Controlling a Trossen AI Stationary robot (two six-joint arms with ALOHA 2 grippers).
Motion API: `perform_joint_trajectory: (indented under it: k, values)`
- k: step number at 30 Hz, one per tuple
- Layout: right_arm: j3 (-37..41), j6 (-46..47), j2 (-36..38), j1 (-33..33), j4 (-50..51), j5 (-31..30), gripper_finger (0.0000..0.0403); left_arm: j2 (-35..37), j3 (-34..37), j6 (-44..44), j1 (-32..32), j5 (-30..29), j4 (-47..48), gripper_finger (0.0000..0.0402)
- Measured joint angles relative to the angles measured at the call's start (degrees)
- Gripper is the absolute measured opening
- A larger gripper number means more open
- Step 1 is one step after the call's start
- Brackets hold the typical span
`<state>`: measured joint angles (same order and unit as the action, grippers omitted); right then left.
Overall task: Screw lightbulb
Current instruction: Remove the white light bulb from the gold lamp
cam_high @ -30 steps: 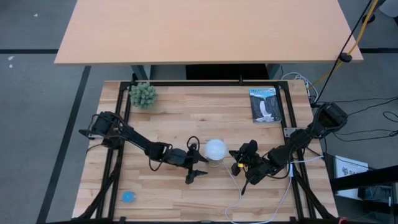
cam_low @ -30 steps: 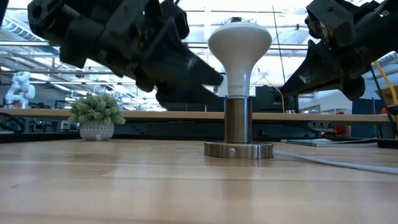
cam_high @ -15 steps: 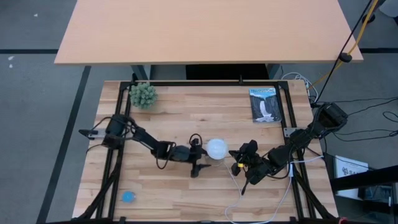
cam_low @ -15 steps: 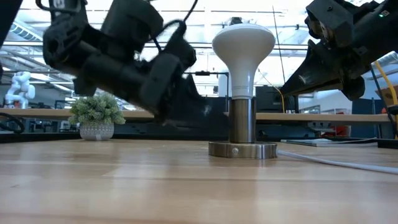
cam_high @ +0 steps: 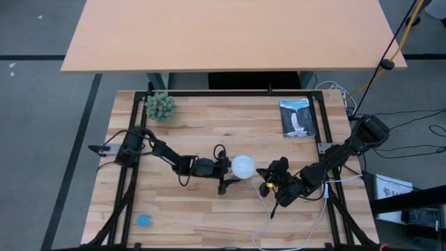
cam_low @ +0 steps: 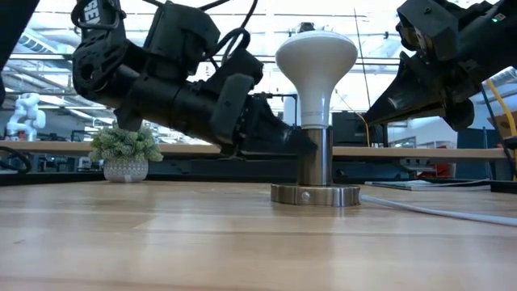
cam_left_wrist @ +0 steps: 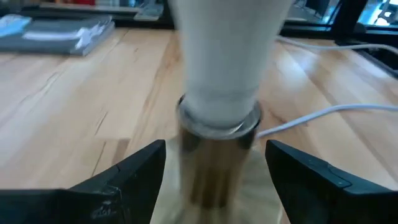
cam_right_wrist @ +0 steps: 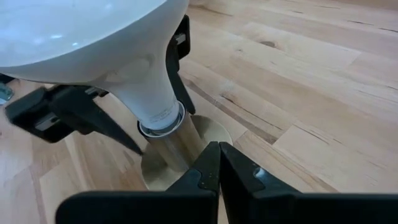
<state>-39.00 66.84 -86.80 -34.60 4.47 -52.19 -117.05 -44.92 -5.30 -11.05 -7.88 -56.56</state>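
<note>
Some letters can be read on the left arm. The left gripper [cam_high: 224, 177] is low at the socket [cam_low: 315, 194] with its fingers [cam_left_wrist: 134, 168] spread on both sides of the metal post, just below the lightbulb [cam_high: 242, 166] that stands upright in it. The right gripper [cam_high: 268, 183] waits just beside the lightbulb on the other side, fingers pressed together

Dark jointed arms, looping black cables
</note>
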Motion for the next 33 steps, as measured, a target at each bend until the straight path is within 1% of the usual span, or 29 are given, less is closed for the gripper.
perform_joint_trajectory:
  k: [4, 9, 11, 14, 17, 20, 21, 23, 25, 28, 33]
  values:
    - [0.0, 0.0, 0.0, 0.0, 0.0, -0.2, 0.0000, 0.0, -0.9, 2.8, 0.0, 0.2, 0.8, 0.0282]
    - [0.0, 0.0, 0.0, 0.0, 0.0, -0.2, 0.0000, 0.0, -0.9, 2.4, 0.8, 1.5, 0.8, 0.0281]
    - [0.0, 0.0, 0.0, 0.0, 0.0, -0.2, 0.0000, -0.2, -0.9, 2.1, 0.8, 2.0, 0.8, 0.0274]
    - [0.0, 0.0, 0.0, 0.0, -0.3, -0.2, 0.0000, -2.4, -1.7, 1.2, 1.0, 3.9, -0.1, 0.0249]
    - [0.0, 0.0, 0.0, 0.0, -0.8, -0.2, 0.0000, -5.1, -3.6, 0.8, 1.0, 5.5, 0.5, 0.0213]
    - [0.0, -0.2, 0.0, 0.0, -1.9, 0.0, 0.0000, -5.5, -5.0, 1.0, 0.8, 6.0, 0.6, 0.0177]
    - [0.0, -0.5, 0.0, 0.0, -2.4, 0.0, 0.0000, -5.5, -5.3, 1.3, 0.8, 6.1, 0.6, 0.0169]
    - [0.0, -1.4, 0.0, 0.0, -3.2, 0.1, 0.0000, -5.4, -5.7, 2.6, 1.3, 5.8, 0.6, 0.0167]
    - [0.0, -1.7, 0.0, 0.0, -3.0, 1.2, 0.0000, -5.2, -5.7, 3.3, 1.9, 2.8, 0.4, 0.0167]
    - [0.0, -1.9, 0.0, 0.0, -2.9, 2.8, 0.0000, -5.1, -5.7, 2.5, 2.8, -4.5, 2.3, 0.0167]
    - [0.0, -1.8, 0.0, -0.4, -2.9, 2.9, 0.0000, -5.1, -5.7, -4.8, 4.7, -17.1, 5.1, 0.0167]
